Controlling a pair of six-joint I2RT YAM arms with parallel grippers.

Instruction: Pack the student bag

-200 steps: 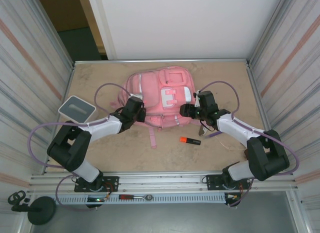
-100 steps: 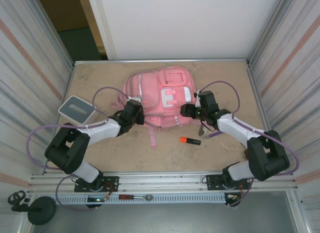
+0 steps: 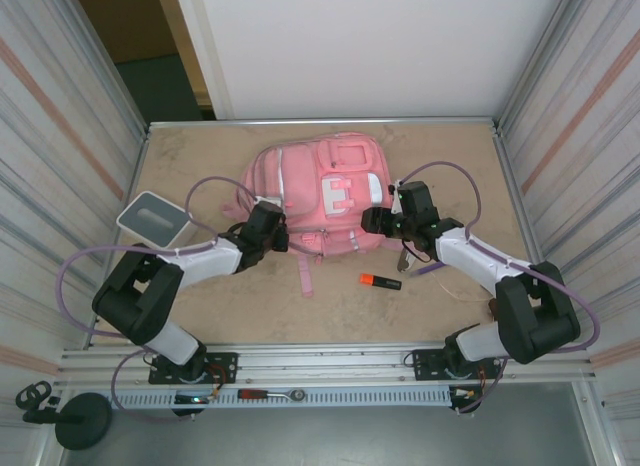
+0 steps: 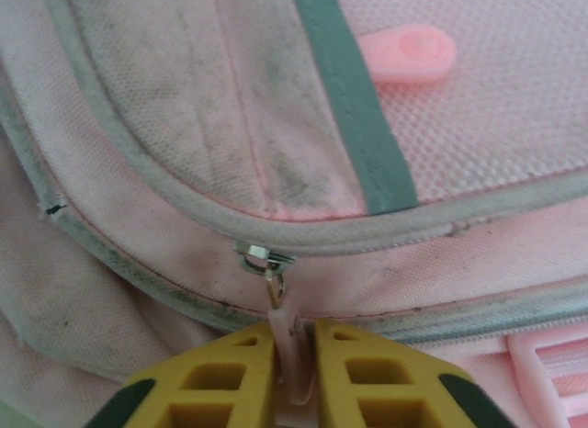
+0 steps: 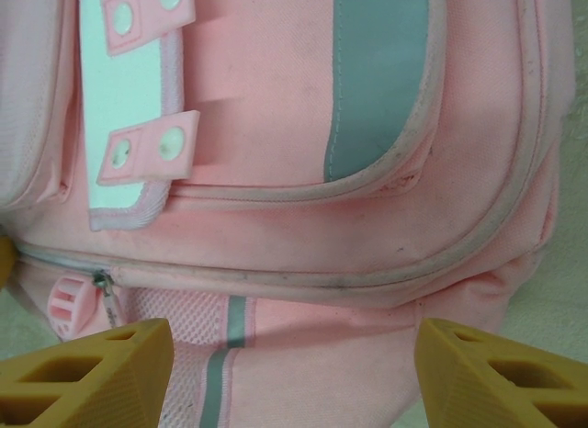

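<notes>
The overhead view is bright and evenly lit from above. The white back wall (image 3: 350, 46) nearly washes out, and only faint, soft shadows lie on the worktop (image 3: 200, 156). The corrugated side walls (image 3: 60, 136) splay outward, a wide-angle bend at the edges. At the left wrist the student bag (image 4: 230, 107) weave and zip pull (image 4: 287, 332) are crisp, the yellow left pincer (image 4: 294, 359) slightly soft. The right wrist view is flatter and mildly blurred — the right pincer (image 5: 294, 373) fingertips sit dim in the bottom corners.

The left arm (image 3: 200, 254) and right arm (image 3: 470, 254) are white tubes between bulky black joints, trailed by looping purple cables (image 3: 440, 165), ending in yellow, cut-out fingers (image 4: 216, 387) with black edges.
</notes>
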